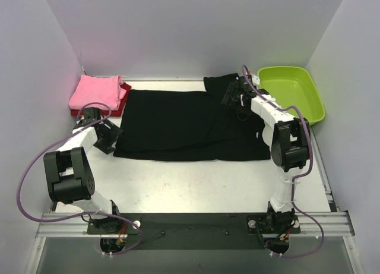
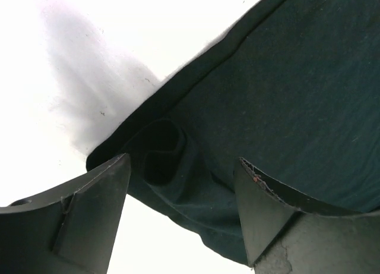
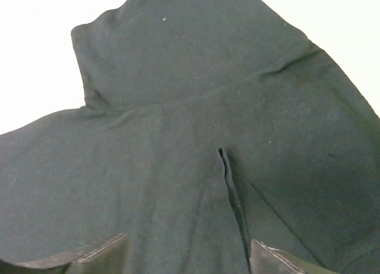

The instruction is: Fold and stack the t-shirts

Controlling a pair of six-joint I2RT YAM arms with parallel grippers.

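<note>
**A:** Where's the black shirt (image 1: 190,125)?

**B:** It's spread flat mid-table. Its left edge lies near the pink shirt (image 1: 98,91), which is stacked on the red shirt (image 1: 123,101). Its sleeve (image 1: 219,81) lies near the tub (image 1: 294,90). White table (image 1: 196,185) shows along its near edge.

**A:** And the pincers?

**B:** The left gripper (image 1: 111,144) is at the near-left corner and the right gripper (image 1: 234,95) is by the sleeve. Both are spread, holding nothing. Only the left wrist view shows the rolled hem (image 2: 160,149); both wrist views show creases.
</note>
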